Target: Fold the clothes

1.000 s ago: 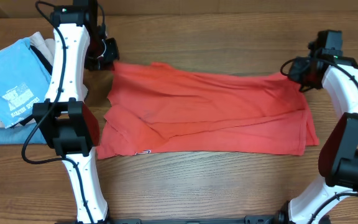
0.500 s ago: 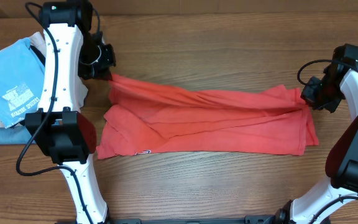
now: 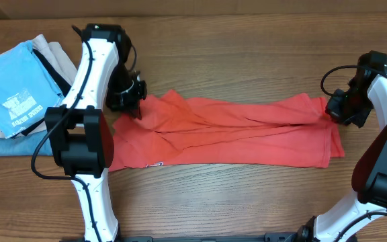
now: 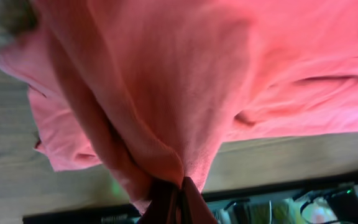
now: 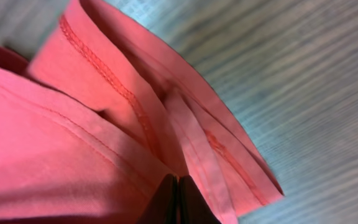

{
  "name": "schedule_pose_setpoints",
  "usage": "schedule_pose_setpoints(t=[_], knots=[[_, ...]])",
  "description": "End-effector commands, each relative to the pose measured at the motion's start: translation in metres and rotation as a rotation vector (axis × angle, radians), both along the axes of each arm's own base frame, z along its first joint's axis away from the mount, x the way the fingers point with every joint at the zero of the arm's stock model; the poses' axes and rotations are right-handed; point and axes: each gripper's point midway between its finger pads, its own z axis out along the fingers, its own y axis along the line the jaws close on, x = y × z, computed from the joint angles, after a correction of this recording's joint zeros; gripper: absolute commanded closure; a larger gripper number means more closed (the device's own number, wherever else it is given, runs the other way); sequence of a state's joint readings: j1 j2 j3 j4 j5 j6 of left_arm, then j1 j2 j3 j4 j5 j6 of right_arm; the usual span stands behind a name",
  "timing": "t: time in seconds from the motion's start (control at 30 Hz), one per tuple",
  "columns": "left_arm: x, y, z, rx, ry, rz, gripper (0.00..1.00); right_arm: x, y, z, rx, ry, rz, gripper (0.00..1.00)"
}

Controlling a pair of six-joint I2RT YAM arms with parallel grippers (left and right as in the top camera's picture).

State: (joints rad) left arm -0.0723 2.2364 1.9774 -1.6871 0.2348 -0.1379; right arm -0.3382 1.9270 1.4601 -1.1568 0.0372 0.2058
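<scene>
While I watch, shirt: red cotton T-shirt bunched lengthwise across the wooden table.
Left gripper: clamped onto its left end.
Right gripper: clamped, seemingly onto its right hem.

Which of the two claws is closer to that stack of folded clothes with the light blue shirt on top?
Left. The left gripper pinches the red T-shirt near the folded stack; the right gripper holds the shirt's opposite end, far from it.
</scene>
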Motion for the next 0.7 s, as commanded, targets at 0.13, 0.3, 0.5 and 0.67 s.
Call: schedule_pose_setpoints(t=[0.13,0.3,0.5,0.67], knots=[[-0.025,0.030,0.004,0.144,0.026,-0.045,0.96,-0.015,-0.016,0.017,-0.109,0.043,-0.005,0.94],[-0.035,0.040,-0.003,0.202,0.067,-0.048,0.96,-0.020,-0.015,0.016,-0.108,0.064,-0.003,0.91],[-0.048,0.058,-0.017,0.320,0.112,-0.040,0.96,-0.029,-0.019,0.018,-0.134,0.104,0.000,0.89],[-0.050,0.056,-0.033,0.323,0.108,-0.004,0.96,-0.031,-0.018,0.018,-0.130,0.115,0.001,0.89]])
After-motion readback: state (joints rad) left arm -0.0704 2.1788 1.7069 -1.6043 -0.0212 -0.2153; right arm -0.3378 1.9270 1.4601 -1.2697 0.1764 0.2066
